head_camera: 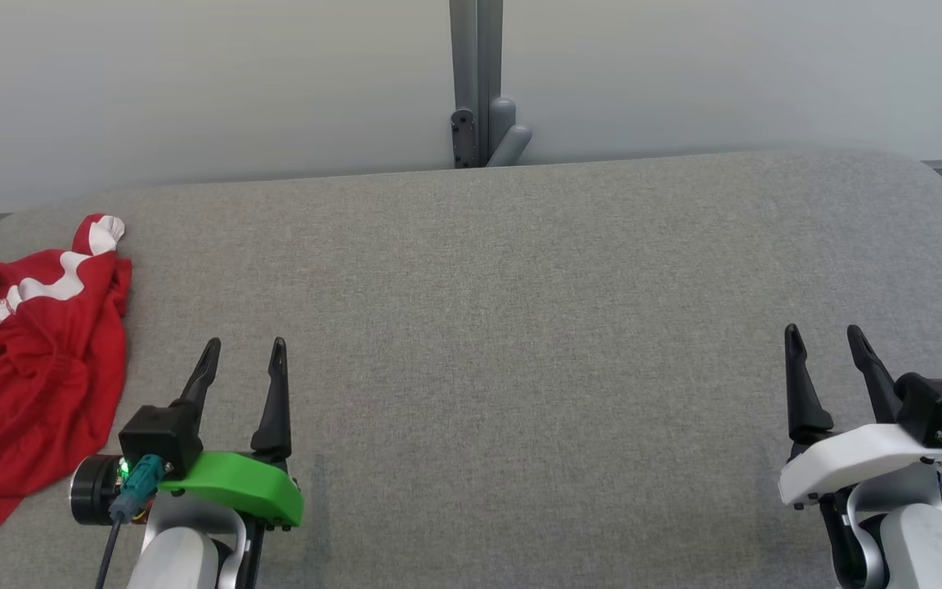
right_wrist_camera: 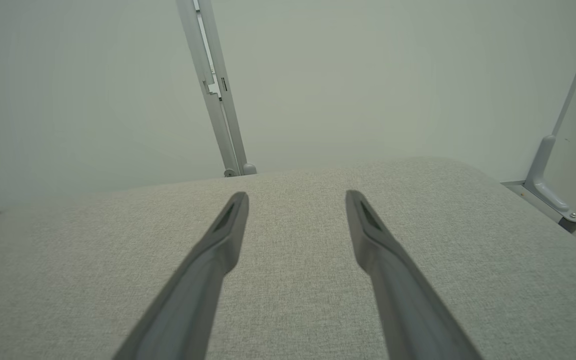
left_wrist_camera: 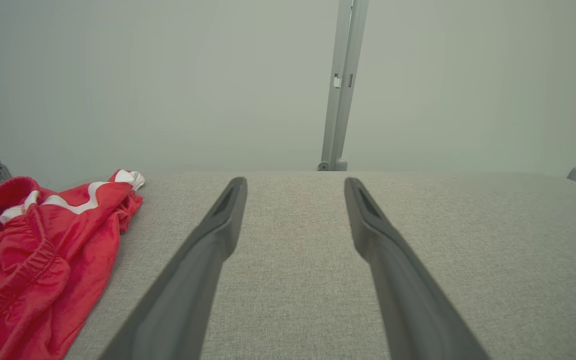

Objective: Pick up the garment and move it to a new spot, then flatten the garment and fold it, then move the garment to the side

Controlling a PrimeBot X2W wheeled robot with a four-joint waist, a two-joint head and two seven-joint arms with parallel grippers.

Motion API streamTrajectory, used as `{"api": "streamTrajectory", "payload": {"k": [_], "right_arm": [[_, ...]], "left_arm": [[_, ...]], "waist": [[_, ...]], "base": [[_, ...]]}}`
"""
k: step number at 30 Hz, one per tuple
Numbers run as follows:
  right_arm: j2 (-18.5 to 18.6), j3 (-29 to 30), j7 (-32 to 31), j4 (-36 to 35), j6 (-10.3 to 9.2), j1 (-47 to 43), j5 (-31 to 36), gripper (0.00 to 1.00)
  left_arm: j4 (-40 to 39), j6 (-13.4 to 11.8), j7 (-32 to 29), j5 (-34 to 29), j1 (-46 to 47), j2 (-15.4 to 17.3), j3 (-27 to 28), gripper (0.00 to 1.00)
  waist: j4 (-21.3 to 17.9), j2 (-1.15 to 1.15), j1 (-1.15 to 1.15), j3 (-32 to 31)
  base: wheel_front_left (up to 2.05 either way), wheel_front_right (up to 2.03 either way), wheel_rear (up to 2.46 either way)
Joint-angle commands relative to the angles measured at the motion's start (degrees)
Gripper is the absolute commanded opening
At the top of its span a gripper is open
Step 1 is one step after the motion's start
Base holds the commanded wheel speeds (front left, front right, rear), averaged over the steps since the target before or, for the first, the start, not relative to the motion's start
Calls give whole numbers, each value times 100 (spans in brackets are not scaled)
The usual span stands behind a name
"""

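Garment [head_camera: 29, 368] awaiting pickup | left gripper [head_camera: 244, 348]: fingers spread, empty, nearer arm, heap just to its left | right gripper [head_camera: 824, 335]: spread, empty, well apart near right edge | crumpled red heap runs near-to-far along table [head_camera: 520, 327] left edge

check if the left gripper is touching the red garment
Apart. The left wrist view shows a strip of bare grey surface between the open left gripper and the edge of the garment.
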State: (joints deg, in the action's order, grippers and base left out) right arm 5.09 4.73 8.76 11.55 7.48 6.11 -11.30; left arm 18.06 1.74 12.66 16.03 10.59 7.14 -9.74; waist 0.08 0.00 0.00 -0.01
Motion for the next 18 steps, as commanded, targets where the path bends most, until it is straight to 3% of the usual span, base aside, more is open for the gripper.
{"api": "streamTrajectory", "payload": {"k": [1,18], "right_arm": [[15,-28,76,9,2,30,126,100],[19,-147,323,61,2,32,439,100]], "left_arm": [[26,-29,-16,-143,76,20,15,100],[259,-124,-123,-629,189,54,19,100]], "waist": [[-2,0,0,-1],[-6,0,0,-16]], "base": [[0,0,0],[0,0,0]]}}
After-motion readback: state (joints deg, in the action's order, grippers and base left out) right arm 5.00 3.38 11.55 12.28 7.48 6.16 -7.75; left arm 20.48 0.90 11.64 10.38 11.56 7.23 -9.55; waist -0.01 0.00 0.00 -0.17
